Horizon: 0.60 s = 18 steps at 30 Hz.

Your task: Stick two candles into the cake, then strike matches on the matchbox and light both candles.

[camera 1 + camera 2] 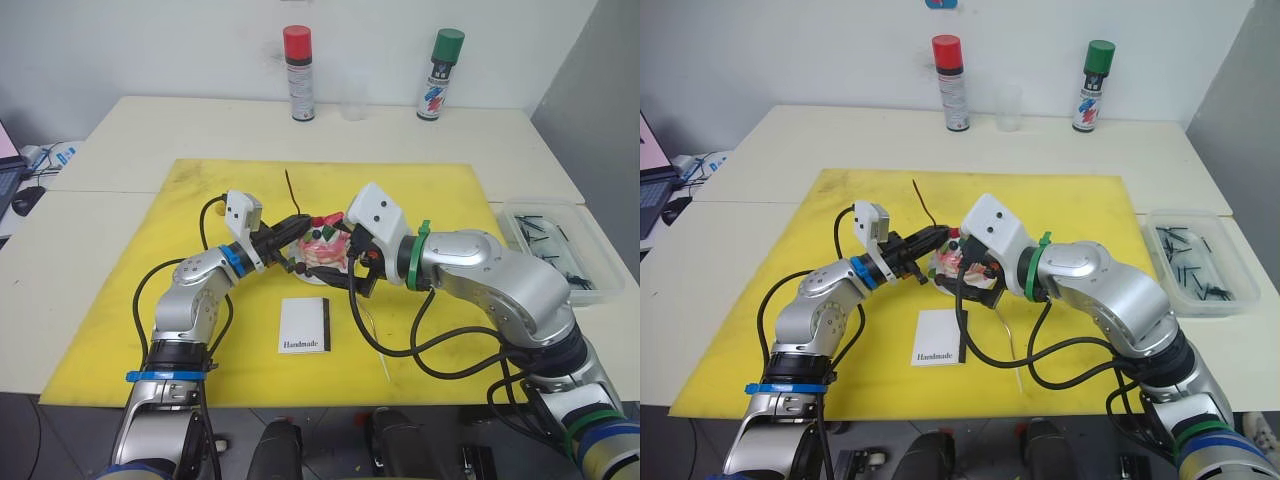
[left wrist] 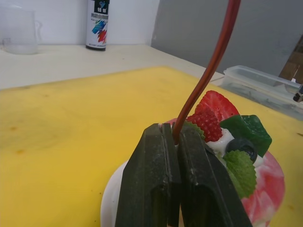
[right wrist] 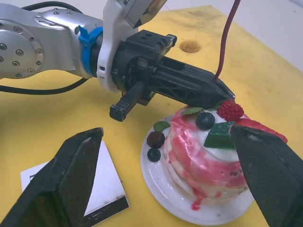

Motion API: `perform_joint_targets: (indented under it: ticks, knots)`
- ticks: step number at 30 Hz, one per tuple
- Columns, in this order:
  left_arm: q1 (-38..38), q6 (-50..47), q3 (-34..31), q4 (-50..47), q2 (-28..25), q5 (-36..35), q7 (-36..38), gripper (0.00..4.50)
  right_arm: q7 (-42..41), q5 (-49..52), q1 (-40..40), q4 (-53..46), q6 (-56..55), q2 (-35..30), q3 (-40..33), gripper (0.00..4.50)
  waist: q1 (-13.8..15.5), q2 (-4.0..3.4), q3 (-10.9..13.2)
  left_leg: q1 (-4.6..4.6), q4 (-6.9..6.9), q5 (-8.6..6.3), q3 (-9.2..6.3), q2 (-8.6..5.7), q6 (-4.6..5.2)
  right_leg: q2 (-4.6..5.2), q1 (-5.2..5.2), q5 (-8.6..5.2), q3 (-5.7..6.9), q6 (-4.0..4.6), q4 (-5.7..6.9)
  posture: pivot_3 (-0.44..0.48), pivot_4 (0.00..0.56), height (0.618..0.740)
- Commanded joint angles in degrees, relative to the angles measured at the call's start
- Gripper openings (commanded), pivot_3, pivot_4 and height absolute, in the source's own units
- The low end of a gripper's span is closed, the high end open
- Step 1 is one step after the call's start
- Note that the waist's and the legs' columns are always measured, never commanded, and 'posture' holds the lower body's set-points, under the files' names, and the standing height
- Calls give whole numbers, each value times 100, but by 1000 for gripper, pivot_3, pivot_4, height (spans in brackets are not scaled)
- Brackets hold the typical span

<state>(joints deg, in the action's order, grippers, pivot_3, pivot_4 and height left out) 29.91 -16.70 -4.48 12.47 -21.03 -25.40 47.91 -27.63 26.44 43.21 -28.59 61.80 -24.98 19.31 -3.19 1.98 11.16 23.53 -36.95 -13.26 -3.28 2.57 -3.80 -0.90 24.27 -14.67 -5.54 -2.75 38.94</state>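
Here left end effector (image 2: 173,142) clamps candle (image 2: 208,71); right end effector (image 3: 170,189) open, beside cake (image 3: 208,161).

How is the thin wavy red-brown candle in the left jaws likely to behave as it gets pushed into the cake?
The thin wavy red-brown candle looks slender and already curved, so it may bend or snap. The left gripper, jaws shut low on it, should steady it. The small pink-and-white cake looks soft, probably yielding.

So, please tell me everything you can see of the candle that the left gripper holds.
The candle is a very thin, long, wavy red-brown stick that looks waxy. It stands nearly upright, its lower end pinched in the left gripper, whose fingers are shut on it, at the top edge of the cake, beside the strawberry slice. It rises well above the cake.
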Motion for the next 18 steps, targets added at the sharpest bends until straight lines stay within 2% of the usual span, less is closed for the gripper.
perform_joint_targets:
  ticks: [1,11,13,14,18]
  knots:
    - [-7,-105,-48,-95,-1,-28,-66,683,-33,-39,-16,-193,-110,34,-72,4500,-1,0,0,0,0,0,0,0,0,0,0,0,0,0,0,0,150,740]
    - [13,-306,-262,-523,-197,-196,-79,3597,36,-69,-38,-227,-93,182,-147,4500,-4,0,0,0,4,0,0,0,0,0,1,0,0,0,-4,0,150,740]
    - [30,-340,-304,-543,-269,-222,-75,4307,65,-92,-23,-189,-156,240,-178,4500,-6,0,0,0,4,0,0,1,0,0,1,0,0,0,-4,0,150,740]
    - [33,-338,-318,-556,-295,-217,-89,4462,77,-109,-17,-170,-195,267,-193,4500,-7,0,0,0,4,0,0,0,0,0,1,0,0,0,-4,0,150,740]
    - [21,-403,-350,-628,-403,-232,-60,4462,126,-164,30,-87,-323,375,-261,4500,-9,0,0,0,4,0,-1,1,0,0,1,-1,1,0,-3,0,150,740]
